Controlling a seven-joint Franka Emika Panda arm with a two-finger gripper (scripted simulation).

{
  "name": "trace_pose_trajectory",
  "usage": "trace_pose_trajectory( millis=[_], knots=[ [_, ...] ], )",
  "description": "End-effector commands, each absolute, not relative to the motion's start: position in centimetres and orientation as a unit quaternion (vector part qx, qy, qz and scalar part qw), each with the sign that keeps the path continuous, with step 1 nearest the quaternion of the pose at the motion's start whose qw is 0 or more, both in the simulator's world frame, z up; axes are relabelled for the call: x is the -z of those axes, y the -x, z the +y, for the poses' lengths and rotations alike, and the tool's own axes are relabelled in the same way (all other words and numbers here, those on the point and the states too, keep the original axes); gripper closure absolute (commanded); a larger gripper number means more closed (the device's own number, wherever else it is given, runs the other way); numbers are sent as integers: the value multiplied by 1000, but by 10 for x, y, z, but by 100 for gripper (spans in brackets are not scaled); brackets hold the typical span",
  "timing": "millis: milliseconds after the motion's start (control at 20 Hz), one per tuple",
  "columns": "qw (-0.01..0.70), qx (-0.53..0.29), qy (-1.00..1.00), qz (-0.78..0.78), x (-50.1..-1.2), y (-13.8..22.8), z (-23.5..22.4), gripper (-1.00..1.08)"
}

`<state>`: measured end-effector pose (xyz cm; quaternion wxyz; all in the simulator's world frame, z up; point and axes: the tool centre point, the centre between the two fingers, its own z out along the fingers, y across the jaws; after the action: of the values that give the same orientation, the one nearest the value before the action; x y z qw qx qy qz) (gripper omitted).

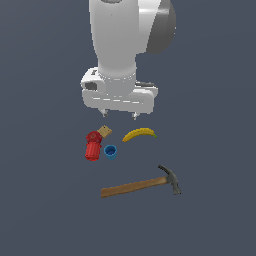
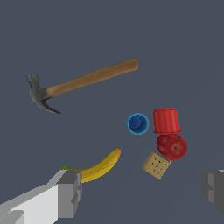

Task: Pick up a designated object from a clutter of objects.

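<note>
Hammer (image 1: 141, 185) first: you'll find it lying flat on the plain dark grey floor (image 1: 40, 210), alone at the near edge of the exterior view, well apart from the other pieces. Its brown handle runs from the exterior view's left up to the dark head at the right. No walls or furniture show around the floor.

Your arm (image 1: 125, 45) hangs straight down over the clutter, and the gripper (image 1: 119, 115) hovers above it, touching nothing. Its two fingers (image 2: 70, 192) stand wide apart with nothing held between them.

Counting from the exterior view's left, you have:
- one red ribbed cylinder (image 1: 92, 151), with one rounder red piece (image 1: 93, 137) touching its far end; the wrist view shows that piece looking like an apple
- one small tan block (image 1: 104, 131) just beside the round red piece
- one blue cup (image 1: 110, 151) just beside the cylinder, upright
- one banana (image 1: 139, 133) lying near the block, almost under the gripper
- one hammer
</note>
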<state>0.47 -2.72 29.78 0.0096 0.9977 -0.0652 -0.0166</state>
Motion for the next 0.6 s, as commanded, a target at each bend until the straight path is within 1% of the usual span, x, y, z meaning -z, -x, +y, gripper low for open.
trace_pose_trajectory(
  millis=[0,550],
  knots=[
    [9,16,-996,-88,-292,-11,-25,-92],
    [4,13,-976,-218,-255,-43,-11,-92]
  ],
)
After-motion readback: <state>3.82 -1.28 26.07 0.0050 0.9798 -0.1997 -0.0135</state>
